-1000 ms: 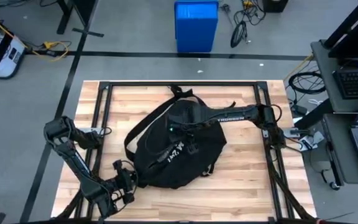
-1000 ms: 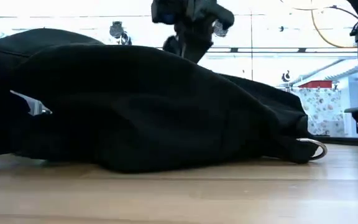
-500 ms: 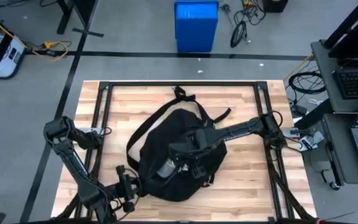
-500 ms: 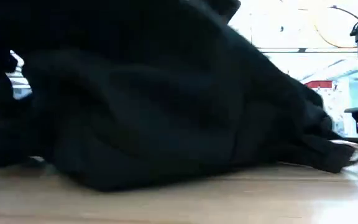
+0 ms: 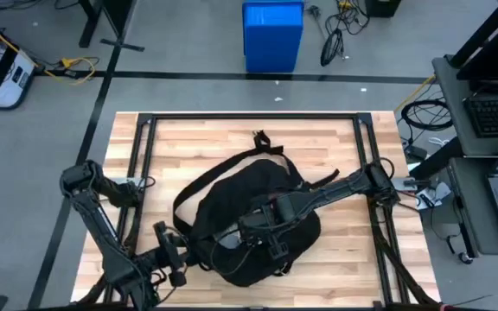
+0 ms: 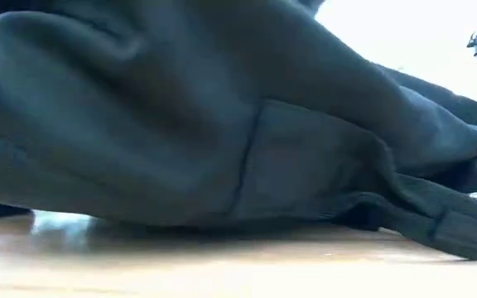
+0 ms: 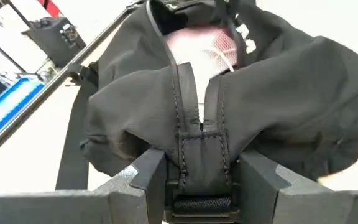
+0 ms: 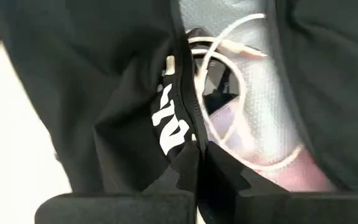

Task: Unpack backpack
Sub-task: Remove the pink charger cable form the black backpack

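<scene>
Down low, the left gripper [image 7: 201, 177] pinches a strap of the backpack [image 5: 249, 207], the right gripper [image 8: 197, 168] clamps the bag's open edge, and the black bag lies mid-table [image 5: 335, 147]

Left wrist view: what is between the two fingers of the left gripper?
The left gripper holds a black strap end of the backpack between its fingers, just below the zipper seam. The left wrist view shows this; in the high view the spot is too small to tell.
</scene>
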{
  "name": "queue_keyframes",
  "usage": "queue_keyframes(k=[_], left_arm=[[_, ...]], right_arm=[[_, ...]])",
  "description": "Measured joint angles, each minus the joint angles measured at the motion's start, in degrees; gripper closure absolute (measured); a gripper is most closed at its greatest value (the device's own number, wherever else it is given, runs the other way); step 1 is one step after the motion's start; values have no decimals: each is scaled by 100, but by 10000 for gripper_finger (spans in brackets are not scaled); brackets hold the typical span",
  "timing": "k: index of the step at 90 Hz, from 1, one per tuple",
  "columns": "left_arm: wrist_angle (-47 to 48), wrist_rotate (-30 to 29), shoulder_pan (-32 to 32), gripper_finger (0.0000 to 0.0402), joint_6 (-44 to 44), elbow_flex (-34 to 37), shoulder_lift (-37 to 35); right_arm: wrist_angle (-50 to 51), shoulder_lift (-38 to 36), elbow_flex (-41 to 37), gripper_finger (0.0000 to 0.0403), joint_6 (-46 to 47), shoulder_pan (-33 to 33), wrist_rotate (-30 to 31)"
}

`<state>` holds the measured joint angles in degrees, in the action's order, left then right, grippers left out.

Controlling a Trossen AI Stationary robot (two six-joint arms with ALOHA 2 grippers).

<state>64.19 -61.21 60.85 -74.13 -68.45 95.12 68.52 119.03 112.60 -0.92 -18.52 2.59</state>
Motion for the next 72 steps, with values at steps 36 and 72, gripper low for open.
queue_keyframes(k=[36, 72], left_arm=[[-39, 996, -38, 152, -60, 0, -38], [429, 1229, -80, 48, -639, 0, -628]], right_arm=[[-364, -14, -79, 403, -35, -27, 92], [-376, -9, -564, 403, 235, -262, 48]])
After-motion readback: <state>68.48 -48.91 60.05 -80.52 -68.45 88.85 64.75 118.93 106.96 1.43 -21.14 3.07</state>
